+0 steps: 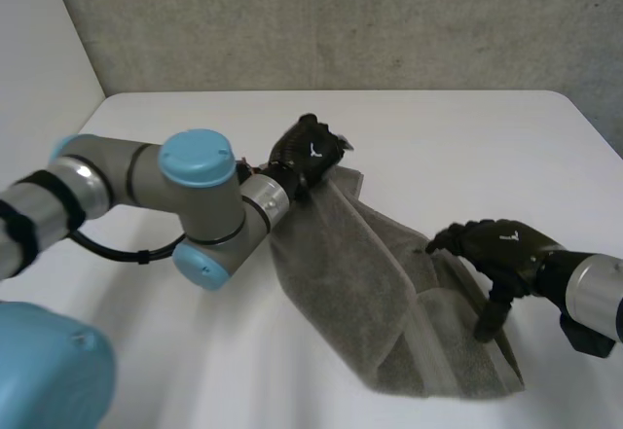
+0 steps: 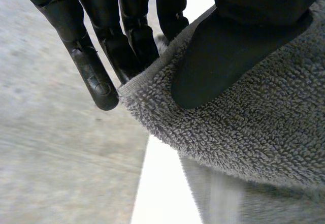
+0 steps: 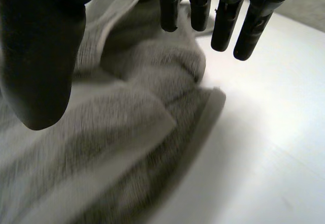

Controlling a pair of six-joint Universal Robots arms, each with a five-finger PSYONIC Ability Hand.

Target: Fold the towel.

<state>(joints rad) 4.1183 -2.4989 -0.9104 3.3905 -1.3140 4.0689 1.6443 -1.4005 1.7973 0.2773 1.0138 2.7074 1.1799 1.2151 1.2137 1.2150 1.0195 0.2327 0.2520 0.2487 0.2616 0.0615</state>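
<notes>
Left arm (image 1: 195,171) sits nearest, its left hand (image 2: 223,56) pinching a corner of the grey towel (image 1: 360,283) between thumb and fingers near the centre of the table (image 1: 467,137). Towel trails toward 5 o'clock and lies bunched there. Right hand (image 1: 501,249) has straight, unclenched fingers, hovering above that end. Judgement: pin there and carry the corner across taut. Rumpled layers would obstruct a clean fold. Wall (image 1: 341,20) at 12 o'clock, well apart.

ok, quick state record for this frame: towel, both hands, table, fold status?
towel: grey, crumpled, bunched toward the robot's right
left hand: pinching the towel's far edge, fingers behind it
right hand: open, above the towel's near end
table: white, towel lying on it
fold: not yet done
</notes>
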